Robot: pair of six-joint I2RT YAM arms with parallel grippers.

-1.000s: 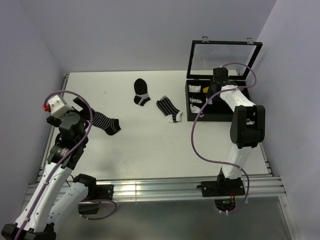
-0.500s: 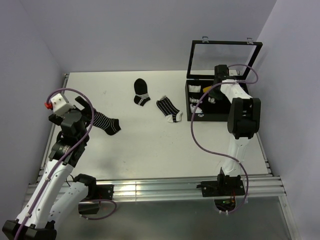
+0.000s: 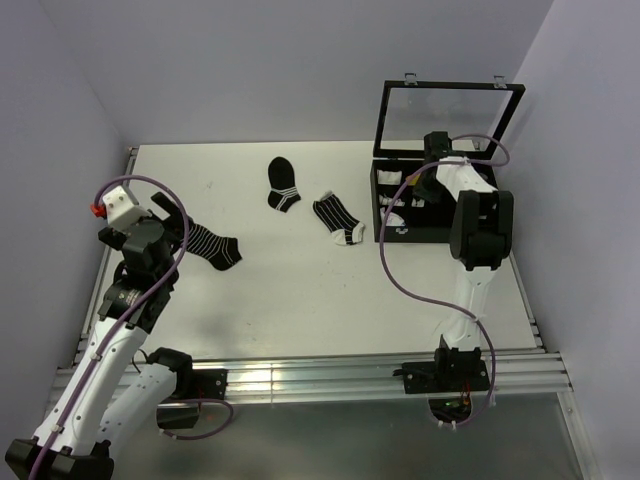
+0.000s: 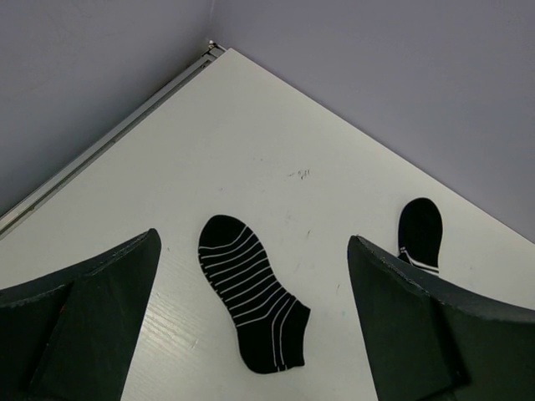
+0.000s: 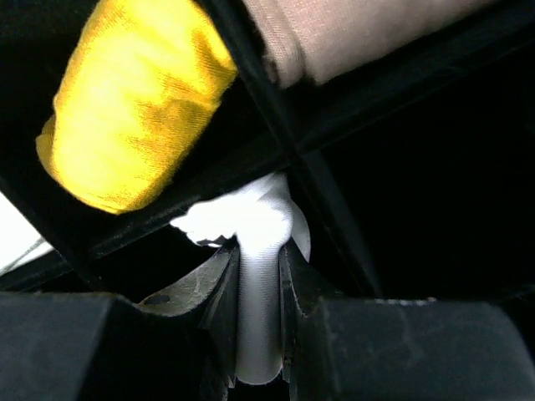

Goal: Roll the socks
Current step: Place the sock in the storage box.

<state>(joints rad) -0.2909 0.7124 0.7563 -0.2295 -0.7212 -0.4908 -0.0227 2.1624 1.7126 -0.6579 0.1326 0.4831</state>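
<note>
The right end effector (image 5: 257,280) is down inside the black storage box (image 3: 425,236), whose clear lid (image 3: 450,118) stands open, and its two fingers are pressed on a piece of white cloth (image 5: 251,221); I judge this is the mostly white sock, though its cuff is not visible. Beside it, in other compartments, lie a yellow roll (image 5: 138,109) and a beige roll (image 5: 368,33). Another sock, the black sock with white stripes and a white toe (image 3: 338,219), lies flat on the tabletop (image 3: 300,290), just to the left of the box. Its long axis runs diagonally, with the white toe at the end nearer to the box, so the right arm is clearly the nearer one to it. The left end effector (image 4: 252,242) hangs with its fingers spread wide, holding nothing, above the all-black striped sock (image 4: 251,305), with the black sock with white bands (image 4: 422,236) farther off. I can read no brand, label or writing on anything
</note>
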